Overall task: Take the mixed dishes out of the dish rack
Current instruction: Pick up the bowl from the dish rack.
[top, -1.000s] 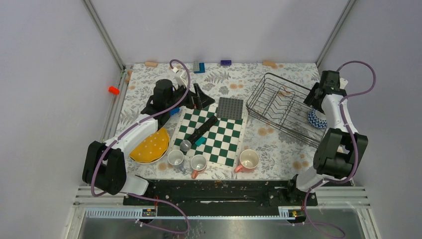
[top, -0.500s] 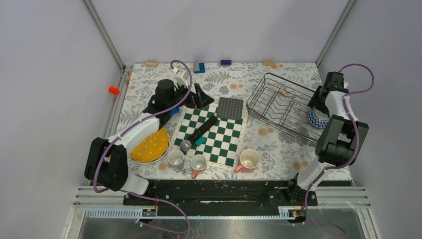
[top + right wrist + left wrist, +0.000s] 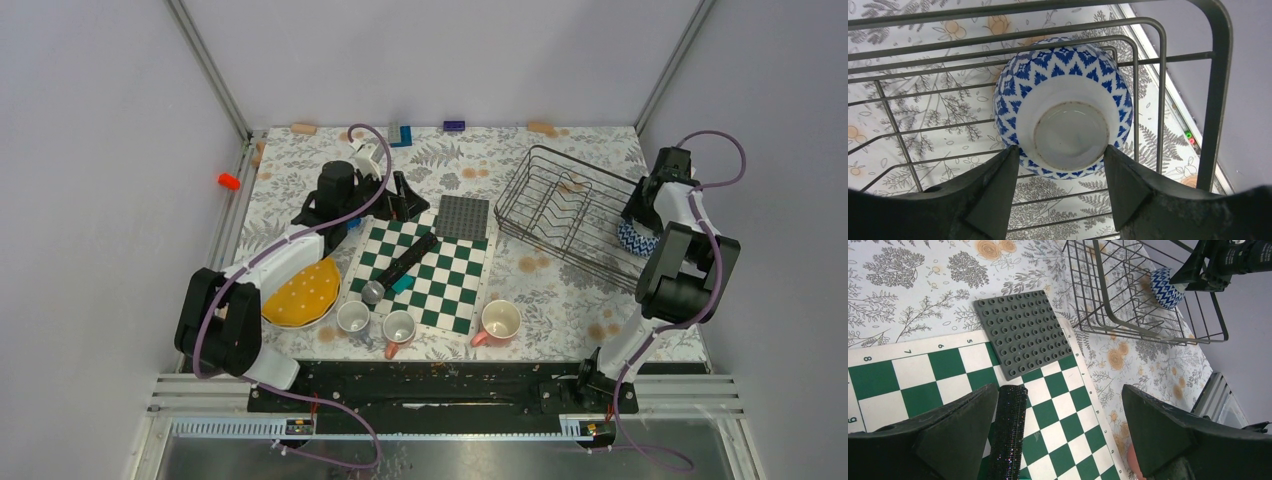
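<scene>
Wire prongs stand bare along the black wire dish rack (image 3: 565, 205), which sits at the far right of the floral-printed tablecloth (image 3: 560, 300). At its right end lies a small blue-and-white zigzag-patterned bowl (image 3: 1068, 100), its white foot ring turned up toward the right wrist camera. Several rack wires cross in front of its far side, so whether it sits inside the basket or is wedged under its end cannot be told. The right gripper (image 3: 1062, 150) reaches down over this bowl with one finger on either side of it, the jaws at a middling width. The tips look to meet the bowl's sides, but whether they press on it cannot be told. The left gripper (image 3: 1059, 390) hovers over the far left corner of the green-and-white chessboard (image 3: 440, 275), jaws spread wide with nothing between them. Just beneath it lies a glittery black stick with a silver head (image 3: 1008, 435). A dark grey square studded plate (image 3: 1023, 332) overlaps the board's far right corner. The round yellow-orange plate (image 3: 305, 292) rests on the cloth left of the board, partly under the left arm. Along the near edge stand a grey mug (image 3: 353, 317), a pink-handled mug (image 3: 399, 327) and a larger pink mug (image 3: 499, 321), all upright and pale inside.
</scene>
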Robot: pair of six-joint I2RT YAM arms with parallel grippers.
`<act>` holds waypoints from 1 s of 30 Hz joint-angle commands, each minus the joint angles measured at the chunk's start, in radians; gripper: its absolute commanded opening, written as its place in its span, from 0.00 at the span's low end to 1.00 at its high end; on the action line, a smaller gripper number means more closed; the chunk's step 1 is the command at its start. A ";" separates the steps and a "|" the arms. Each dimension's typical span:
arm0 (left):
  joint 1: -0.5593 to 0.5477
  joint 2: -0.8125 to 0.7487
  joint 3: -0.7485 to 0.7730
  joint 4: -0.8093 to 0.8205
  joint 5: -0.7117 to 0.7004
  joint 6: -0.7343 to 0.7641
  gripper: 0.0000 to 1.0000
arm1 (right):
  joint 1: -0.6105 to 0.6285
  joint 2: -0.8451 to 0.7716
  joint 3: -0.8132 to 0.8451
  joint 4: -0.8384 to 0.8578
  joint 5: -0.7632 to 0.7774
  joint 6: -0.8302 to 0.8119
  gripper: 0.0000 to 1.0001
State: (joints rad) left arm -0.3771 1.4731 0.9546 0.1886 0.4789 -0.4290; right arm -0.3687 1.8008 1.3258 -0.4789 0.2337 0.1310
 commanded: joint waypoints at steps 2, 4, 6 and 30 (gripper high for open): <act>0.007 0.008 0.033 0.046 0.020 0.020 0.99 | 0.001 -0.011 -0.018 0.058 -0.144 -0.027 0.64; 0.007 0.007 0.031 0.046 0.023 0.022 0.99 | 0.001 -0.028 -0.032 0.062 -0.159 -0.023 0.59; 0.007 0.006 0.029 0.050 0.025 0.024 0.99 | 0.001 -0.046 -0.050 0.073 -0.170 -0.016 0.55; 0.007 0.039 0.061 0.045 0.057 0.018 0.99 | 0.001 -0.084 -0.010 0.077 -0.084 0.005 0.65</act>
State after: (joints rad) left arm -0.3771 1.5032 0.9634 0.1818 0.5056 -0.4183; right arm -0.3729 1.7493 1.2781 -0.4129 0.1158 0.1284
